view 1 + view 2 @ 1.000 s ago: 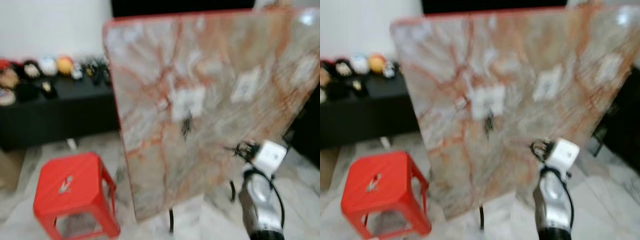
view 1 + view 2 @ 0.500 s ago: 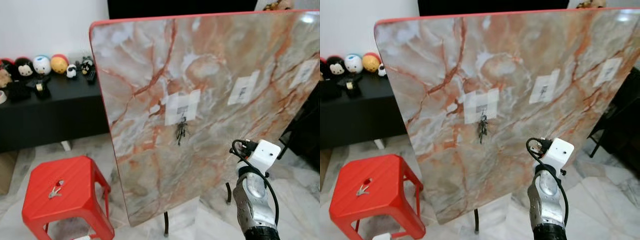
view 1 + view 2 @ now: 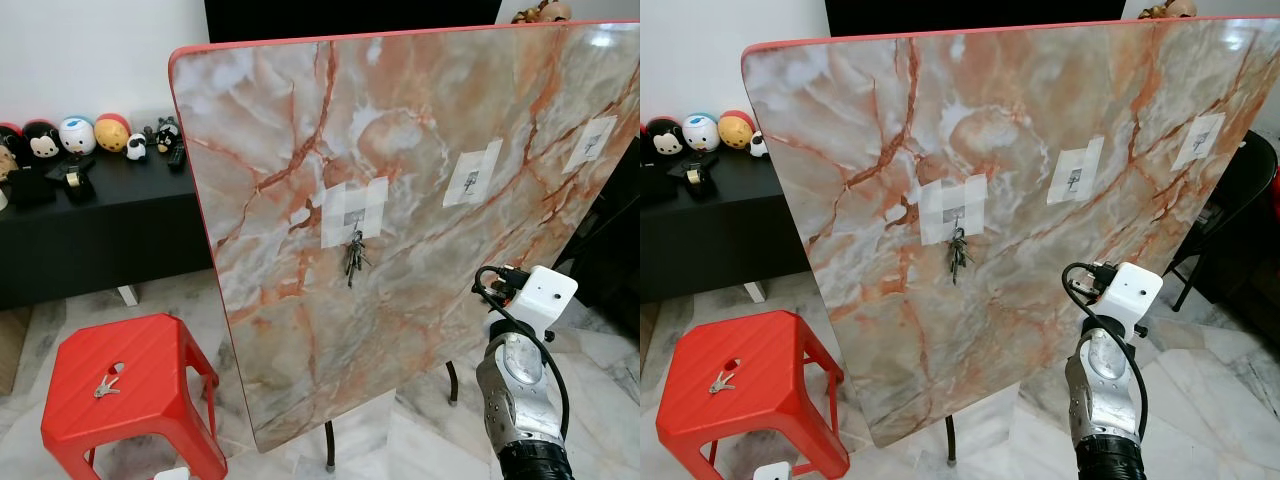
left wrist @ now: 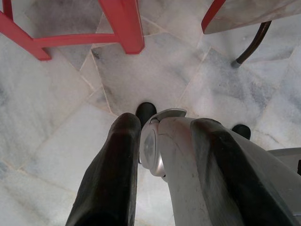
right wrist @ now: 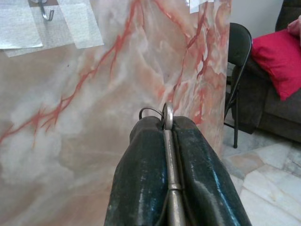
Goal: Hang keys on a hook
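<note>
Holding a key (image 5: 169, 155) pinched between the black fingers (image 5: 141, 188) of the right gripper (image 5: 168, 123), jaws clamped flat on its shank, ring end poking out past the fingertips with a thin wire loop curling off beside it. Raised in front of the upright marbled board (image 3: 420, 150), near its lower right part, with the right arm's white wrist box (image 3: 537, 300) just off the surface. Facing three taped hooks on that board: one near the middle already carrying a bunch of keys (image 3: 355, 257); an empty hook (image 3: 471, 181) up and to the left of the raised wrist, the nearest free one; a third hook (image 3: 592, 143) close to the board's right edge, higher again. Seen from the right wrist, a bare metal hook (image 5: 44, 12) under clear tape, above and off to one side of the key's ring. Long axis of the key running straight along the fingers, toward the board, so the ring leads. Needing, by judgement, a lift and a sideways shift to bring the ring over that hook's tip. Right arm plainly the nearer one. Left gripper (image 4: 162, 127) hanging idle over the marble floor (image 4: 56, 122), jaws apart and gripping nothing. Lying on the red stool (image 3: 140, 385) by the board's left edge, another key (image 3: 104, 387).
</note>
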### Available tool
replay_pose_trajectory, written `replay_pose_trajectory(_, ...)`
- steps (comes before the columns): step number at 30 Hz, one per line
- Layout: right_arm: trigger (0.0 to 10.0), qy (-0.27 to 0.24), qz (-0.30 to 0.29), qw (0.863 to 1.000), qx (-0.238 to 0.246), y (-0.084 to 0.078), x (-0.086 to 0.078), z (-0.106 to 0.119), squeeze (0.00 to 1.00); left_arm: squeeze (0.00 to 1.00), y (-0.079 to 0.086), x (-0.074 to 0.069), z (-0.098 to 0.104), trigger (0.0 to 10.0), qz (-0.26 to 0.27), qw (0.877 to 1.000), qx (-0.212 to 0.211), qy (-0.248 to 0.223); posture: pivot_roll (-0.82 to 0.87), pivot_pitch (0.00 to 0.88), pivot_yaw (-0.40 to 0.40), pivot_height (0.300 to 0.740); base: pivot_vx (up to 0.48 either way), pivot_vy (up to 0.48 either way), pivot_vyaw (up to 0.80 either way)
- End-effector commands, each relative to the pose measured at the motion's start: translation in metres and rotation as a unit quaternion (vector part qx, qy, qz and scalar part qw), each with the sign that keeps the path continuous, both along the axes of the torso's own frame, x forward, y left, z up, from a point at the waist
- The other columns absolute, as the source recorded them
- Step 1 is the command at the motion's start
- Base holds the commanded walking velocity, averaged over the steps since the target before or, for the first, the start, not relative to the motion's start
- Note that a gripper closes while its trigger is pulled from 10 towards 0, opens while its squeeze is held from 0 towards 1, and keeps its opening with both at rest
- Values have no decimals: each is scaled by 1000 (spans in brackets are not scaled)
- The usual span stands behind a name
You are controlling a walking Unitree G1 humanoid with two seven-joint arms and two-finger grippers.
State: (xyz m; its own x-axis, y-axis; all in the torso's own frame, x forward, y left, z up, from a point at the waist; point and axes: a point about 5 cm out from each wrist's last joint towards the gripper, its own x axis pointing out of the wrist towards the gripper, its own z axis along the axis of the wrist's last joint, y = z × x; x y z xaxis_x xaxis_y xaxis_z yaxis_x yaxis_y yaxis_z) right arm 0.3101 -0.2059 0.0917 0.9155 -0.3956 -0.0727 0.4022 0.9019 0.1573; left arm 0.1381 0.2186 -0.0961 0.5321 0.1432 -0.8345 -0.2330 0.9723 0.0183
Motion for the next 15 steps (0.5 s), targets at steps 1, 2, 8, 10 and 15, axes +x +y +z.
replay_pose_trajectory(1,10000,-3,-4,1000,-3,-1,-1,0,0,0,-3,-6,-3,10000,-6,1000,-3,13,57,0,-87,714,0,0,0)
replay_pose_trajectory(2,10000,-3,-4,1000,-2,-1,-1,0,0,0,-2,-7,-3,10000,-6,1000,-3,13,54,0,-84,714,0,0,0)
replay_pose_trajectory(8,10000,-4,-2,1000,-1,0,0,1,0,0,-2,-7,-3,10000,-6,1000,-4,12,57,0,-87,714,126,0,0)
replay_pose_trajectory(10,10000,-4,0,1000,-1,0,0,1,0,0,-2,-7,-3,10000,-6,1000,-4,12,57,0,-87,714,259,0,0)
replay_pose_trajectory(15,10000,-4,4,1000,1,2,1,1,0,0,-2,-7,-3,10000,-4,1000,-5,11,57,0,-87,714,259,0,0)
